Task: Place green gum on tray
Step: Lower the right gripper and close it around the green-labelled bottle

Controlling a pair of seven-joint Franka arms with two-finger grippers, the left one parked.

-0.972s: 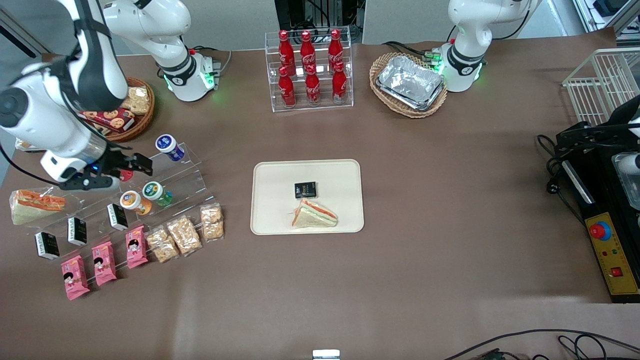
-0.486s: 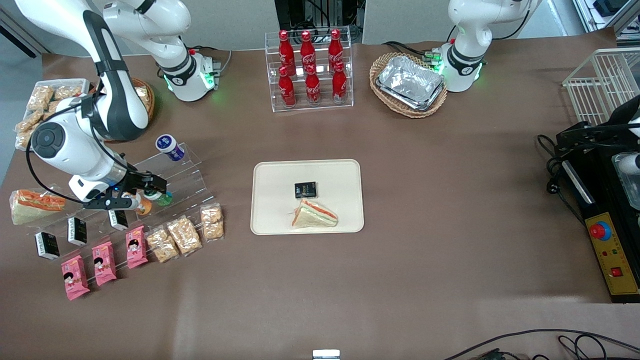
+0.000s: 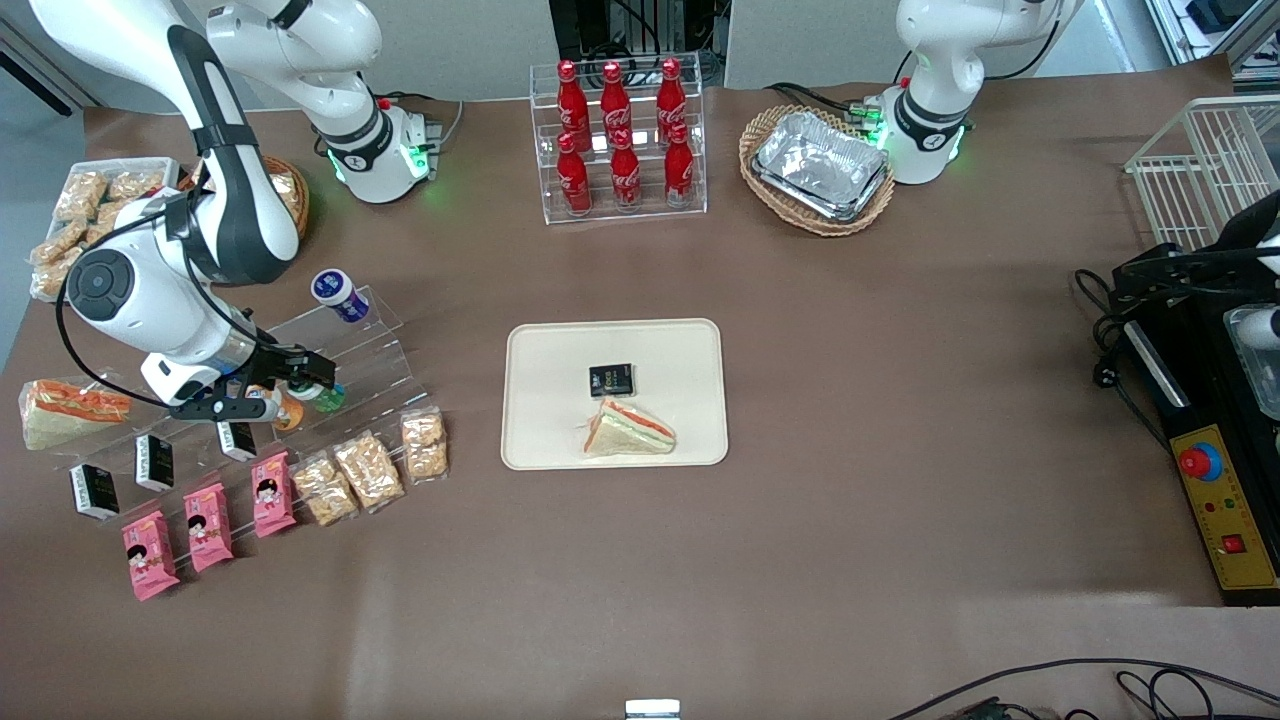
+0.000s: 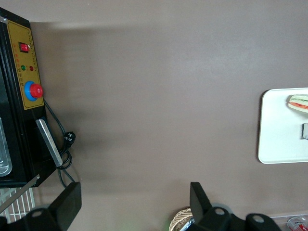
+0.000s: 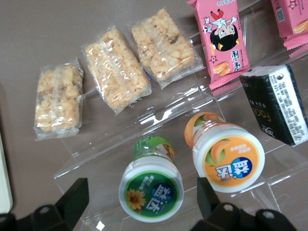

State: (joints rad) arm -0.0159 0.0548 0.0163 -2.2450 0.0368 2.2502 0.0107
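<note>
1. One gripper (image 3: 300, 380) hangs just above the green gum (image 5: 151, 183), jaws spread wide to either side of its lid, gripping nothing.
2. Green gum stands on a clear acrylic step rack (image 3: 375, 345), just beside the orange gum bottle (image 5: 226, 154).
3. Cream tray (image 3: 545, 400) lies well apart, toward the table's middle, holding a sandwich (image 3: 628, 430) and a black packet (image 3: 611, 379).

The front view looks steeply down on the whole brown tabletop (image 3: 850, 420). The right wrist view looks closely down past the gripper (image 5: 139, 211) at the green-bodied, white-lidded gum bottle (image 5: 151, 185), seen in both.
</note>
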